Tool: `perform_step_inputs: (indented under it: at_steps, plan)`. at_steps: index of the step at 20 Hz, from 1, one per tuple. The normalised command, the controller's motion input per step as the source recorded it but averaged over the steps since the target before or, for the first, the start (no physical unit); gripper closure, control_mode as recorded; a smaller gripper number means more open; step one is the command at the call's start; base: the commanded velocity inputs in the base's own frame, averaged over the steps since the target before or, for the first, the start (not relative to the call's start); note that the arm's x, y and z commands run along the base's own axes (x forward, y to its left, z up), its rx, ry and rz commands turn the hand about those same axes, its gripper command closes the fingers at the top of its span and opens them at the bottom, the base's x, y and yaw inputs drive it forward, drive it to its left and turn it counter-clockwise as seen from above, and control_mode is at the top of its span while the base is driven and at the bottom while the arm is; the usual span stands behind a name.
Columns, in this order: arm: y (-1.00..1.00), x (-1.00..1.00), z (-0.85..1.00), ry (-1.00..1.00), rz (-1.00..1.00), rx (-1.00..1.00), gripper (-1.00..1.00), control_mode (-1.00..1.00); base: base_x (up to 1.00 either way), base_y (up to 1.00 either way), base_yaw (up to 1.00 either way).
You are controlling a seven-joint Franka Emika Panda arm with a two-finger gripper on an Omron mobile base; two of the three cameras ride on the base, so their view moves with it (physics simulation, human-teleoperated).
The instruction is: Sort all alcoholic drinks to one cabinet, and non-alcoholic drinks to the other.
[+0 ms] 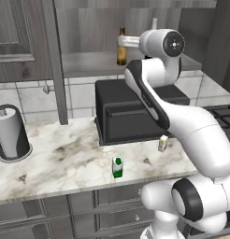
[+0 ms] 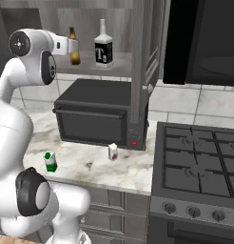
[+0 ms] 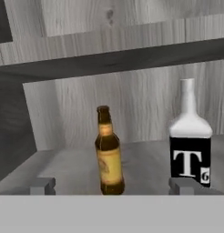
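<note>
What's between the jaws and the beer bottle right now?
Nothing visible. In the hand view the beer bottle stands upright on the cabinet shelf, straight ahead of the gripper, jaws open. The T bottle stands apart, to one side.

The beer bottle (image 3: 108, 152) is brown glass with a yellowish label. The taller bottle (image 3: 190, 136) is opaque white, with a black label bearing a white "T". The cabinet (image 3: 132, 54) around them is grey wood grain. The counter (image 1: 56, 158) is white marble with dark brownish veins. On it stand a green-and-white container (image 1: 117, 167) and a small white carton (image 2: 112, 152) with a red patch. The toaster oven (image 2: 92, 116) is black, the stove (image 2: 199, 162) dark grey. The paper towel roll (image 1: 8, 132) is white in a dark holder.
</note>
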Motion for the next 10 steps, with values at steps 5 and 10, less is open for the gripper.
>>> perform_step_inputs:
  at_steps: [5, 10]
  plan:
    - [-0.07, -0.66, -0.03, 0.18, -0.02, 0.02, -1.00, -1.00, 0.00, 0.00, 0.00]
    - [-0.02, -0.52, -0.08, 0.21, -0.04, 0.00, -1.00, -1.00, 0.00, 0.00, 0.00]
